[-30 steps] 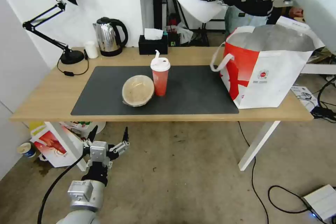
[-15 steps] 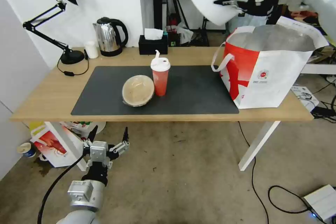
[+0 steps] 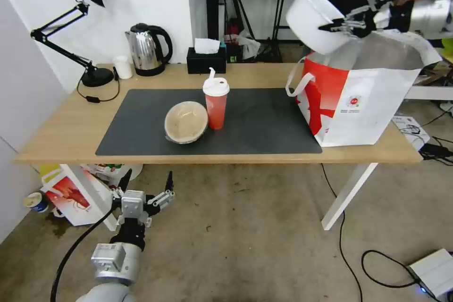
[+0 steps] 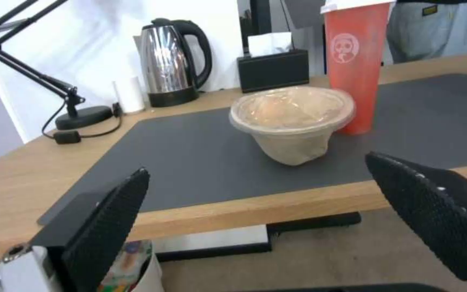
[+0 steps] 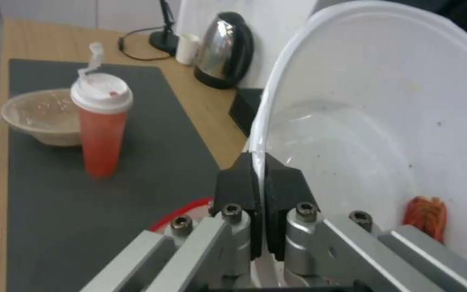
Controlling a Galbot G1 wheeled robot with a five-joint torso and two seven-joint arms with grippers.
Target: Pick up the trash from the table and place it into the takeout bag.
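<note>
My right gripper is shut on the rim of the white round bowl, holding it tilted just above the left part of the takeout bag's open top. In the right wrist view the pinched bowl shows a red crayfish shell inside. The red lidded drink cup and the tan paper bowl stand side by side on the dark mat of the table. My left gripper is held open just in front of the table's front edge, its fingers framing the tan bowl.
A desk lamp, a small white cup, a kettle and a black tissue box line the table's back edge. A smaller red-and-white bag sits on the floor by the left table leg. Cables run across the floor at right.
My right gripper has carried the white bowl to the right and down, from high behind the table to just over the takeout bag's opening. The left arm has stayed still.
</note>
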